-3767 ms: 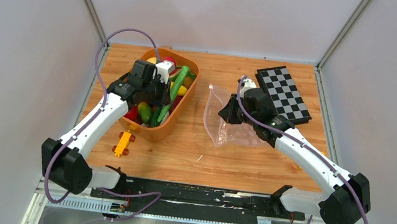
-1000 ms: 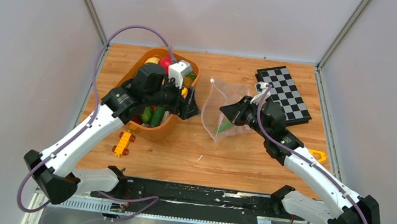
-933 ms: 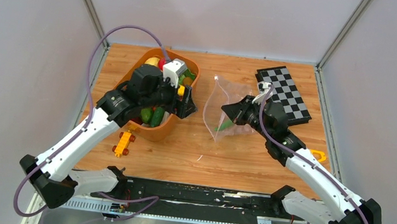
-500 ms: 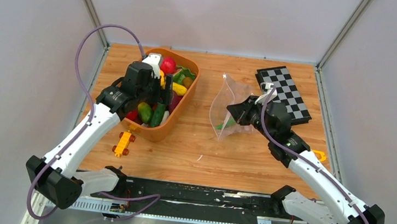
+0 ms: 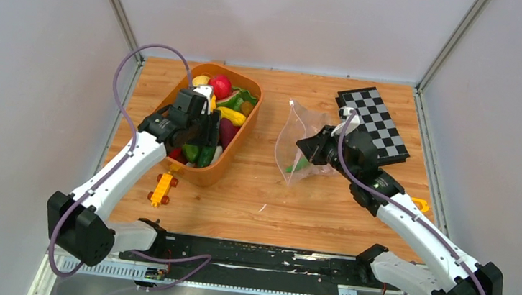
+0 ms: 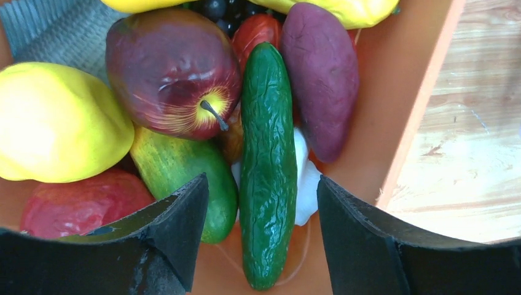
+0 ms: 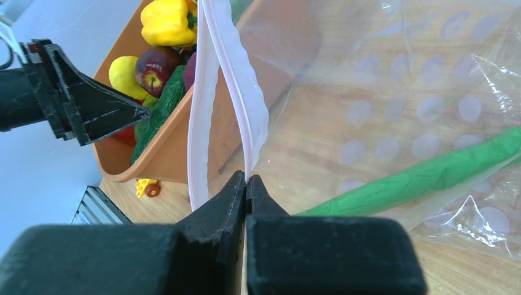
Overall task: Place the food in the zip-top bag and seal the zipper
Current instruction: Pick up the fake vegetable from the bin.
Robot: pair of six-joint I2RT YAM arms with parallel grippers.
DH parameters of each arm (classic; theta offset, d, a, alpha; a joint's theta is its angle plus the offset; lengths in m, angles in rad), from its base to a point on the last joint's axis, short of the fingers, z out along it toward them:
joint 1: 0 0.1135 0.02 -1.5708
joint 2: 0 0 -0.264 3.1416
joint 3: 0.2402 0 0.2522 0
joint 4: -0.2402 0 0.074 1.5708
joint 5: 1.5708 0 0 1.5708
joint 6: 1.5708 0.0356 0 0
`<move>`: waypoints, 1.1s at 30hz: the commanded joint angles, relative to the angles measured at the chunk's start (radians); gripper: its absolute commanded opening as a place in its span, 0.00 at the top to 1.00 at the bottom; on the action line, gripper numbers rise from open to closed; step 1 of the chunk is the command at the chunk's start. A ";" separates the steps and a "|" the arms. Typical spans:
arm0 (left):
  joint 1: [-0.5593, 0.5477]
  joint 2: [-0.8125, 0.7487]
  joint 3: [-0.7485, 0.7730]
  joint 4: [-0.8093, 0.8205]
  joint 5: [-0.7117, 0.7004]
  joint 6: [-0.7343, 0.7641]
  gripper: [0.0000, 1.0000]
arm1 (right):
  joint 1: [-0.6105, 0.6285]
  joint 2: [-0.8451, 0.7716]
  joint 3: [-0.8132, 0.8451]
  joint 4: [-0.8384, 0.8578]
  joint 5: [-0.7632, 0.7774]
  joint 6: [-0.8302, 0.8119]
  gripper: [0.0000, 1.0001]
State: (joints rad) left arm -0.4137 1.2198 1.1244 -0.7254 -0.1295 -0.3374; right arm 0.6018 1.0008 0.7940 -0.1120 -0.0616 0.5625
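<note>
The clear zip-top bag (image 5: 304,133) stands on the table right of centre, mouth facing left. My right gripper (image 5: 306,146) is shut on one strip of its zipper (image 7: 250,117) and holds the mouth apart from the other strip (image 7: 198,123). A long green food piece (image 7: 430,175) lies inside the bag. My left gripper (image 5: 198,131) is open low over the orange tub (image 5: 204,178). Its jaws stand either side of a green cucumber (image 6: 265,166) without touching it. Around it lie a dark red apple (image 6: 172,70), a purple piece (image 6: 322,74) and a yellow fruit (image 6: 55,123).
A yellow toy car (image 5: 162,187) sits on the table just in front of the tub. A black-and-white checkerboard (image 5: 374,124) lies at the back right, behind the bag. A small orange object (image 5: 419,204) lies near the right arm.
My left gripper has swung back from the bag's mouth to the tub and come down open over the cucumber. A green piece now lies in the bag. The right gripper keeps its hold.
</note>
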 commanded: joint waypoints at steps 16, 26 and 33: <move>0.007 0.049 -0.031 -0.085 0.083 0.017 0.47 | 0.003 0.016 0.062 0.010 -0.023 -0.020 1.00; 0.007 -0.024 -0.008 -0.060 0.162 0.064 0.83 | 0.003 0.013 0.064 0.005 -0.021 -0.019 1.00; 0.007 -0.118 0.003 -0.020 0.149 0.058 0.91 | 0.003 0.014 0.064 0.003 -0.023 -0.015 1.00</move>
State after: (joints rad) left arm -0.4099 1.1709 1.0767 -0.7727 0.0044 -0.2920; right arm 0.6018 1.0153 0.8127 -0.1268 -0.0734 0.5556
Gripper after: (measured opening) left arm 0.412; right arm 0.015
